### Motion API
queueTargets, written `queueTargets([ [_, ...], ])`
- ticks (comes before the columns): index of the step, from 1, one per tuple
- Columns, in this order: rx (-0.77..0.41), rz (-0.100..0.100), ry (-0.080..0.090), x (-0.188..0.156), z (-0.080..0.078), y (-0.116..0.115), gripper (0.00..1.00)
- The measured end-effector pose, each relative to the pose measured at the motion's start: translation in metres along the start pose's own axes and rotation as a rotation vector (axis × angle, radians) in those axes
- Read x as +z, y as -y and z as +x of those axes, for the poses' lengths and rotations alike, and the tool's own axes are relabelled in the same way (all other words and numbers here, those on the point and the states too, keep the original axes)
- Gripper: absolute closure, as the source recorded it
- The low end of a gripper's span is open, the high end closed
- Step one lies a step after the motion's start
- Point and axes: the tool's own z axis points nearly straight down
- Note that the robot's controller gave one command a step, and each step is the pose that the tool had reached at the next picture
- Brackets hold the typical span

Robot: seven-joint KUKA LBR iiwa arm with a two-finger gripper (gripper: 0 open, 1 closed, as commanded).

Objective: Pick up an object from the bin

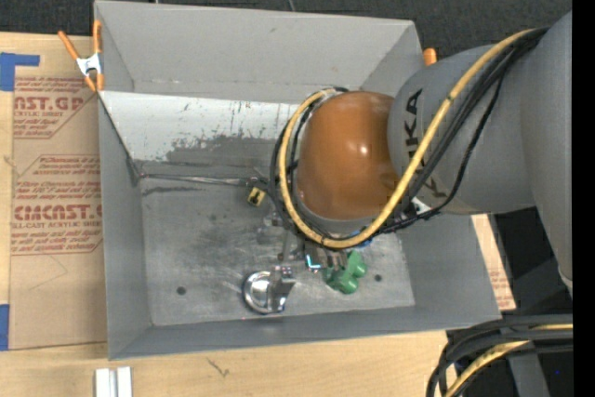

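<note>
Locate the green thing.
Camera view: the green thing lies low right on the floor of the bin, just below the orange wrist cover, right of a shiny metal piece.

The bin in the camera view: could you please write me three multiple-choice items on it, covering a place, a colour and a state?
1. Where in the bin is the green thing?
A. front right of the floor
B. back left corner
C. on the rim

2. What colour is the shiny thing to its left?
A. red
B. silver
C. blue

3. The arm is:
A. wholly outside the bin
B. lying on the cardboard
C. reaching down into the bin

Key: 1 A, it lies close to the front wall, towards the right; 2 B, it gleams like metal; 3 C, it comes in from the right and hangs over the floor.
</note>
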Motion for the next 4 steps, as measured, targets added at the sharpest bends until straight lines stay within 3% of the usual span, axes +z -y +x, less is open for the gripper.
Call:
queueTargets([
  [1, 0.012, -0.004, 0.017, 0.094, -0.019, 0.005, 0.0],
  [2, 0.011, -0.004, 0.012, 0.089, -0.019, 0.005, 1.0],
  [3, -0.865, 0.002, 0.01, 0.064, -0.021, 0.004, 1.0],
  [4, -0.862, 0.001, 0.009, 0.064, -0.02, 0.004, 0.0],
])
